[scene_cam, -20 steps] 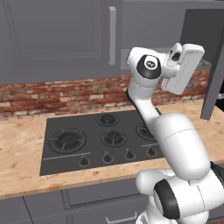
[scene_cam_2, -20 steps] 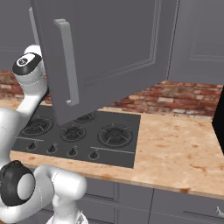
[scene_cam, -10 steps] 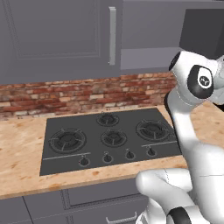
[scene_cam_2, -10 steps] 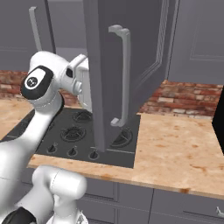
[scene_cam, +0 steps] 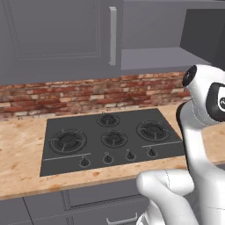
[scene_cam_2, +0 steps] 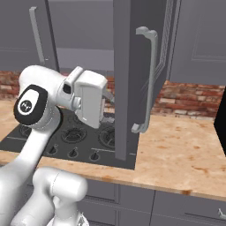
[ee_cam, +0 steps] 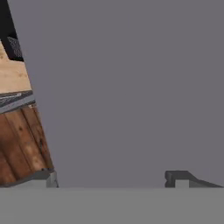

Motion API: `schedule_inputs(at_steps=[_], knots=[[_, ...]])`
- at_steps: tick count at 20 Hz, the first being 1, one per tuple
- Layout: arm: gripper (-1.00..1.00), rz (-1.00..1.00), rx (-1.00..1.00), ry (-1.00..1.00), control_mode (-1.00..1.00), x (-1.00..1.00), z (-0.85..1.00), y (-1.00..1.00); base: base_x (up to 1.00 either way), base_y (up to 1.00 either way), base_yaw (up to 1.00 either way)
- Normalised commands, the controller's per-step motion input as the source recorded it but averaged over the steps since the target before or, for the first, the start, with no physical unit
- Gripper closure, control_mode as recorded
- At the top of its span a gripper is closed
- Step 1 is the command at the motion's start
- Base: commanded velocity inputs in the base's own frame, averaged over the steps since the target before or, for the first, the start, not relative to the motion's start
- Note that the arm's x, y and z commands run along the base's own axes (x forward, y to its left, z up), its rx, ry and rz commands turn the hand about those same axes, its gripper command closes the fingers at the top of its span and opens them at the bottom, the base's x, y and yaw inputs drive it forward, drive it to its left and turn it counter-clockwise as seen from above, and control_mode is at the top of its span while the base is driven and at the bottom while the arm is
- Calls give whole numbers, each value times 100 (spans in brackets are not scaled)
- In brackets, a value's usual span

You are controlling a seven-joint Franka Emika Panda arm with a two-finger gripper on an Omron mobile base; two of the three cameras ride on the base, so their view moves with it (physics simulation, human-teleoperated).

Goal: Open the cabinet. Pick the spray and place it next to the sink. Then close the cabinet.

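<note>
Cabinet (scene_cam_2: 128,79) door swung wide out over the hob (scene_cam: 110,138), its inner face just ahead of the gripper (ee_cam: 109,181), whose jaws stand spread and empty, with the silver handle (scene_cam_2: 148,79) on the outer side.

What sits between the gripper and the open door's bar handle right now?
In the right base view, the swung-out cabinet door itself: the gripper is behind its inner face, and the bar handle is on the outer face.

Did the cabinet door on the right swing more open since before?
Yes. In the right base view the open cabinet door has swung further out, its handle now at the hob's right edge, with the gripper behind it.
</note>
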Motion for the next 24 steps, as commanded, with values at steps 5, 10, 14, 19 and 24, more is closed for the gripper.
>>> schedule_inputs(at_steps=[5, 10, 14, 19, 24], knots=[[-100, 6, 1, -8, -100, 14, 0, 16, 0, 0, 0], [-100, 12, 9, -23, -100, -4, 7, 24, 0, 0, 0], [-100, 22, 16, -24, -100, -8, 0, 41, 0, 0, 0], [-100, 30, 16, -16, -100, -2, 0, 55, 0, 0, 0], [-100, 43, 11, -4, -100, -6, 0, 62, 0, 0, 0]])
